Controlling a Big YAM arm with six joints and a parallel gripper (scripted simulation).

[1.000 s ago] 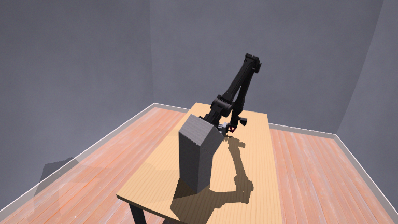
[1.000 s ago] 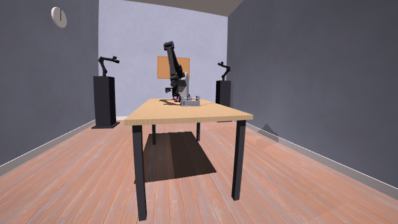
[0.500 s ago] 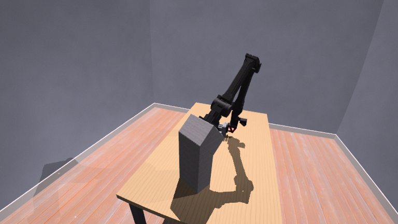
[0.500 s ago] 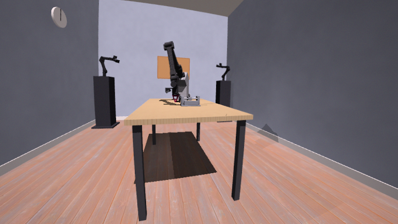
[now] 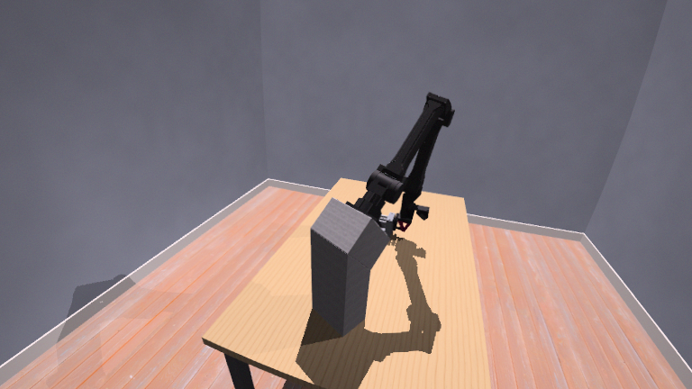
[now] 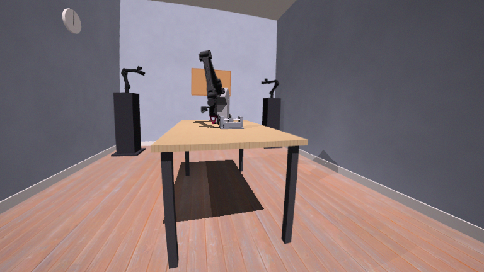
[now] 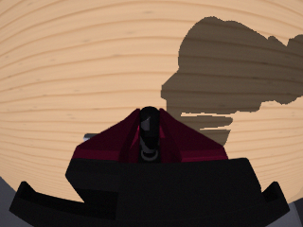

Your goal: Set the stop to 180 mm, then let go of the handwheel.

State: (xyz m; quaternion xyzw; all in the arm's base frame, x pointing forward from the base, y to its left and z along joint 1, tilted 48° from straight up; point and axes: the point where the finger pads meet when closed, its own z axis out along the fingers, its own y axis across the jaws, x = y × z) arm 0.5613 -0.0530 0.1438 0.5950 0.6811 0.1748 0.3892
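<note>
The stop fixture [image 6: 231, 122] is a small grey frame with a rail, on the wooden table in front of a tall grey housing [image 5: 342, 267]. Its handwheel [image 7: 150, 142] sits at the fixture's left end, and it also shows in the exterior view [image 6: 213, 119] and the top view [image 5: 402, 225]. My gripper [image 7: 150, 114] points down at the wheel and is shut on the handwheel's dark knob, with the red fingers on both sides of it. The scale and the stop's position are too small to read.
The tall grey housing blocks most of the fixture in the top view. Two other black arms stand on dark pedestals [image 6: 126, 123] [image 6: 271, 112] beyond the table. The arm's shadow [image 7: 234, 70] falls on the table past the wheel.
</note>
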